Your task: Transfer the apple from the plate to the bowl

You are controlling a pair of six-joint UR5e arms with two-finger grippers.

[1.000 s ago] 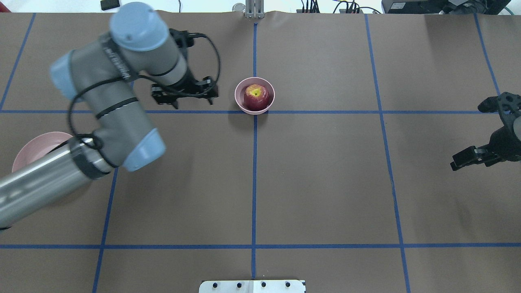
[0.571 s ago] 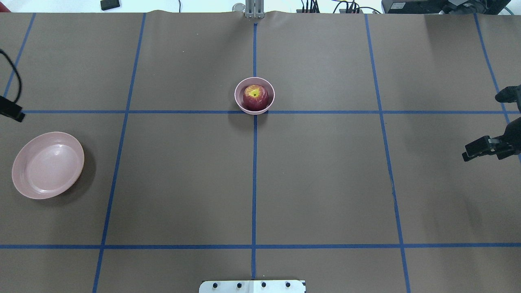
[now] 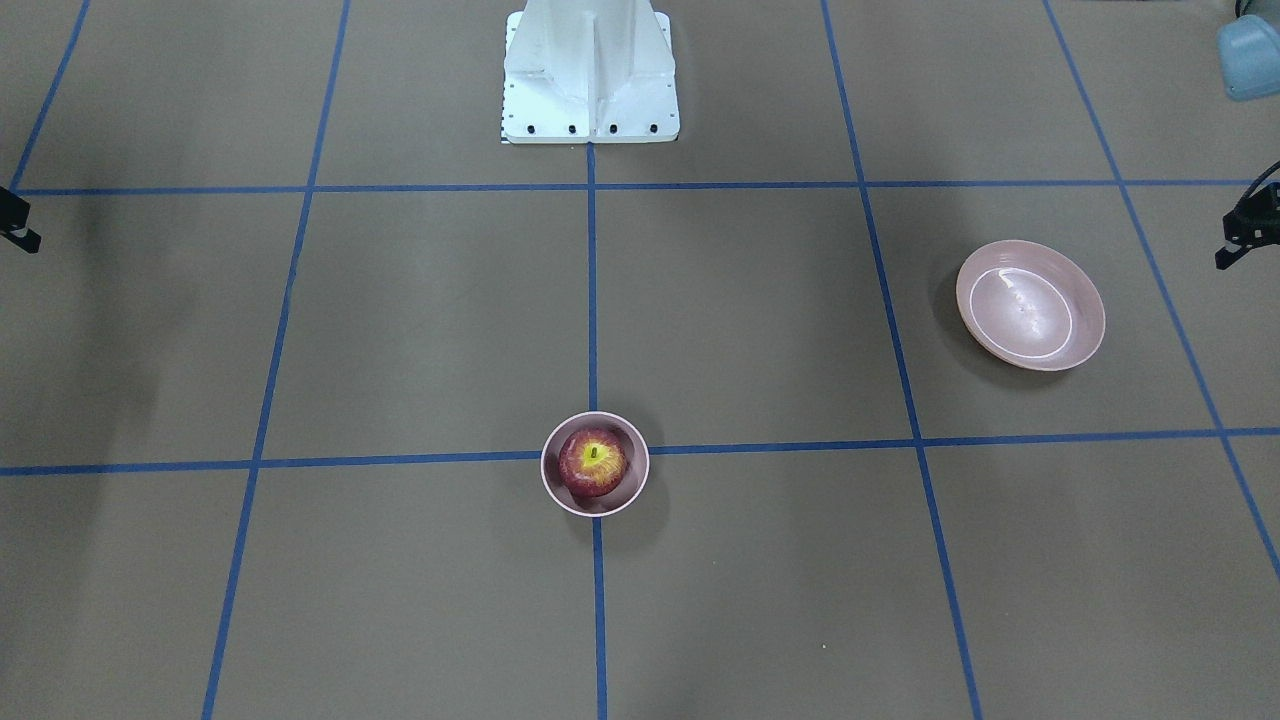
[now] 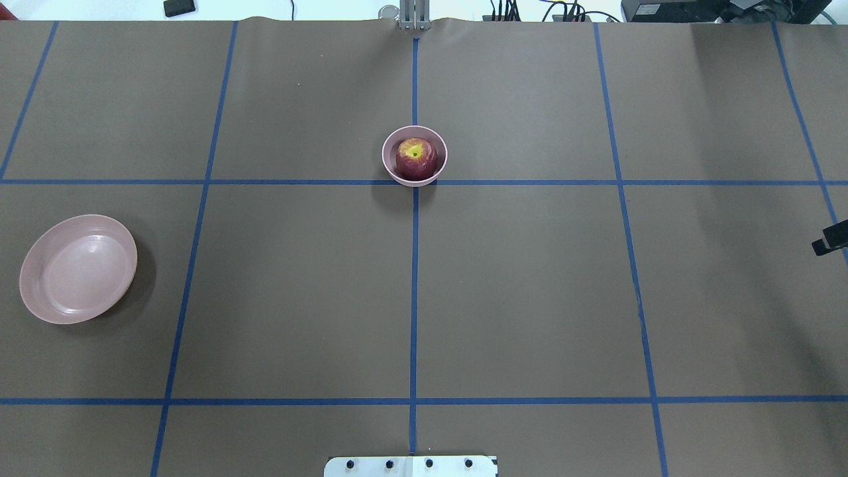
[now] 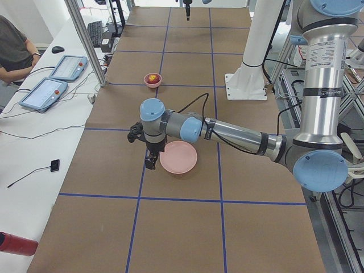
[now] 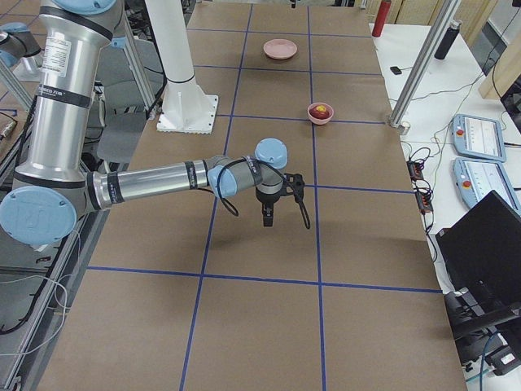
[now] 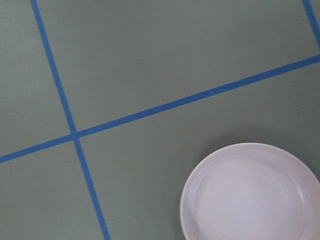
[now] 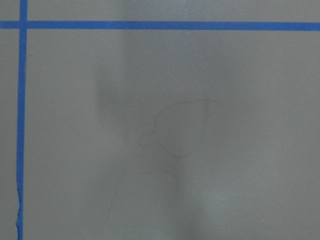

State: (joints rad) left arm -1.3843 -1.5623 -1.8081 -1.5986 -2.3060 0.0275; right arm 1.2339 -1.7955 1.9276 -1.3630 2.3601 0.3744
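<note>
The dark red apple (image 4: 415,158) sits inside the small pink bowl (image 4: 385,156) at the table's middle; it also shows in the front view (image 3: 594,462). The wide pink plate (image 4: 79,268) lies empty at the left, and shows in the left wrist view (image 7: 250,195). My left gripper (image 5: 149,156) hangs just beside the plate's outer edge; only a fragment shows in the front view (image 3: 1235,240), and it is open. My right gripper (image 6: 268,216) hovers over bare table far right of the bowl, barely inside the overhead view (image 4: 828,244), its state unclear.
The white robot base (image 3: 590,70) stands at the table's near-robot edge. Tablets (image 5: 51,79), a red bottle (image 5: 14,243) and a seated operator (image 5: 14,51) are on the side bench beyond the far edge. A laptop (image 6: 488,244) sits beyond the far edge, toward the right.
My left arm has pulled back from beside the bowl to the left, out of the overhead view, uncovering the plate. My right gripper has moved right to the view's edge. Apple and bowl stayed still.
</note>
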